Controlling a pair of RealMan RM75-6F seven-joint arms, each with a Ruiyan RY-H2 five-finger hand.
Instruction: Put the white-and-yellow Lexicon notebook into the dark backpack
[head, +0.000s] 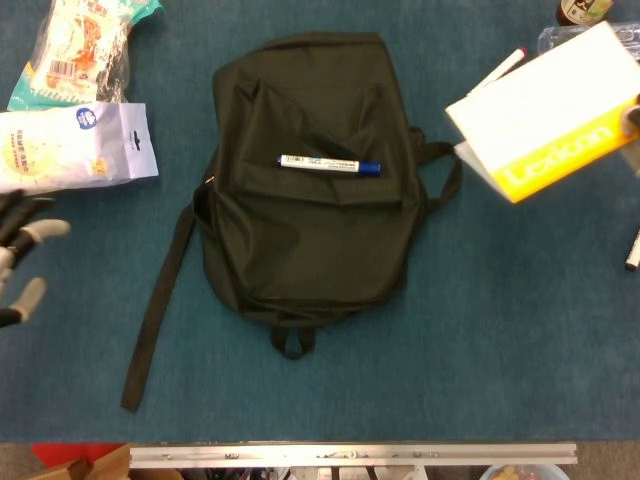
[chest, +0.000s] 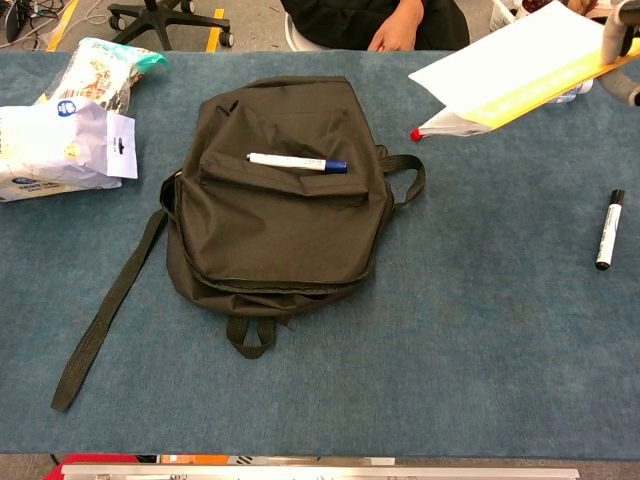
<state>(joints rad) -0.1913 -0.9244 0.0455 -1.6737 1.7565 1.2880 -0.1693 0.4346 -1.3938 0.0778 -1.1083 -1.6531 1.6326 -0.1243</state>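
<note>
The dark backpack (head: 305, 200) lies flat in the middle of the table, its handle loop toward the near edge; it also shows in the chest view (chest: 275, 200). The white-and-yellow Lexicon notebook (head: 545, 105) hangs in the air to the backpack's upper right, tilted, clear of the bag (chest: 515, 65). My right hand (chest: 622, 45) holds it by its far end and is mostly cut off by the frame edge. My left hand (head: 20, 262) reaches in at the left edge with its fingers spread, holding nothing, well left of the backpack.
A blue-capped pen (head: 328, 163) rests on the backpack's front pocket. A red-capped marker (head: 500, 68) lies under the raised notebook, a black marker (chest: 607, 229) at the right. Snack bags (head: 70, 140) sit at the far left, bottles (head: 585, 12) at the back right. A loose strap (head: 155, 300) trails left.
</note>
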